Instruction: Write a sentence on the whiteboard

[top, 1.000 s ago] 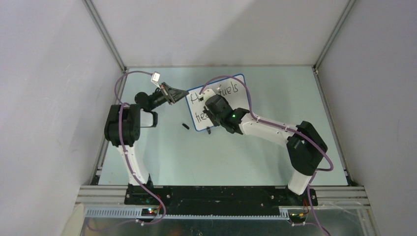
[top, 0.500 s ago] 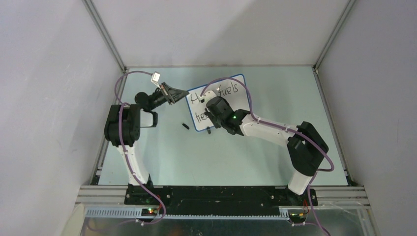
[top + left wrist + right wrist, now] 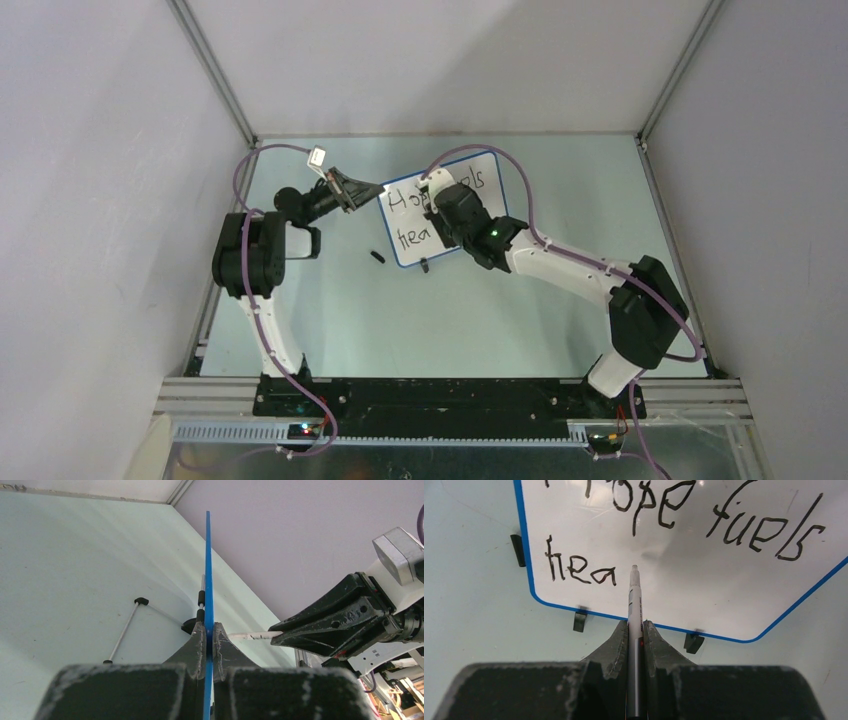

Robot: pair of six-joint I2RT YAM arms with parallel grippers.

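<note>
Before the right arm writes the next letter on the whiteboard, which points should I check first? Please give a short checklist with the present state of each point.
1. Left gripper clamped on the edge of the whiteboard: ok.
2. Right gripper shut on the marker, cap off: ok.
3. Tip placed just right of "hea", at the height of that line: ok.
4. Blank board to the right of the tip for more letters: ok.
5. Tip touching the board surface: cannot tell.
6. Sentence finished: not ok. The second line ends at "hea".
</note>
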